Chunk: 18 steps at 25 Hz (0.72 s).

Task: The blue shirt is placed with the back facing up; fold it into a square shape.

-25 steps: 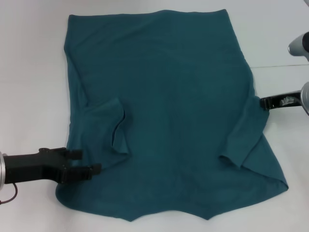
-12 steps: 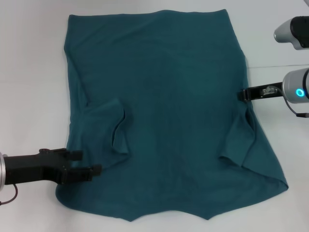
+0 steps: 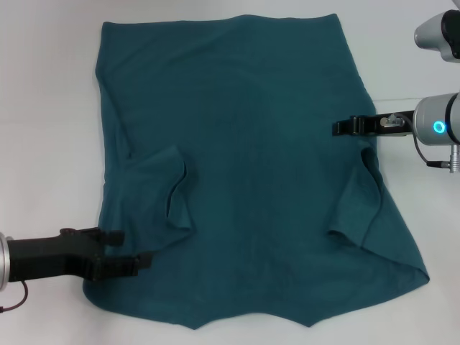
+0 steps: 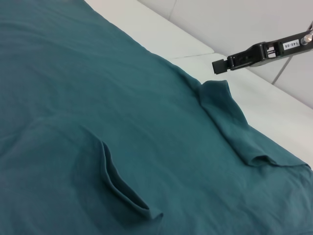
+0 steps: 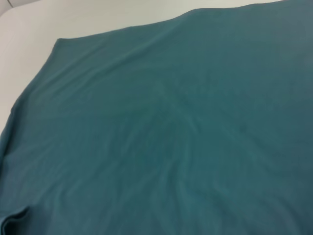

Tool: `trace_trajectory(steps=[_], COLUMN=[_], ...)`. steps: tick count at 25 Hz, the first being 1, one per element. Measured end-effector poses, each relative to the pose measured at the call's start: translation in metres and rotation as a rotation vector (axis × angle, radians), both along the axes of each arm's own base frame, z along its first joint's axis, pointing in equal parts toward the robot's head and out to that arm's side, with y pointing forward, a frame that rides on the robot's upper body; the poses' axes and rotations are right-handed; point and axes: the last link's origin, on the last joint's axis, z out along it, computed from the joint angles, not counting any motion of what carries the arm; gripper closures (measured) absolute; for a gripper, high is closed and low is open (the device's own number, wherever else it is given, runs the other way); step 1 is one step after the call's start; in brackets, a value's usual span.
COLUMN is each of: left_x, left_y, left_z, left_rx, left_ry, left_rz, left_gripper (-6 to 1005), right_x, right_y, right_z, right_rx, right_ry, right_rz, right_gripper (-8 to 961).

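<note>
- The blue shirt [image 3: 244, 165] lay spread flat on the white table [image 3: 43, 108], plain side up, both sleeves folded inward onto the body; its outline had changed at the right edge from the earlier frames
- The right tool [image 3: 338, 128] had travelled from the sleeve edge inward and away from the robot over the last second, and hovered over the shirt's right side; its fingers were nearly together
- The left tool [image 3: 133, 251] had shifted slightly, fingers apart at the near left corner
- Judgement: the square fold was not yet begun; both tools were positioning for a grasp
</note>
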Motion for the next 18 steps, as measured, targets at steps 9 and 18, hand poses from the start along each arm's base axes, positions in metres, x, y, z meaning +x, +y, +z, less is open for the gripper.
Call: trace_trajectory(steps=[9, 18], left_x=[-0.001, -0.001], left_y=[-0.001, -0.001], left_z=[0.001, 0.002], left_rx=[-0.002, 0.001], left_ry=[-0.003, -0.002], left_rz=[-0.002, 0.001], left_gripper=[171, 171], right_x=[0.012, 0.022], right_y=[-0.002, -0.019], right_z=[0.037, 0.069], right_rx=[-0.004, -0.064], right_ry=[-0.095, -0.313], right_rz=[0.001, -0.038], right_gripper=[435, 590])
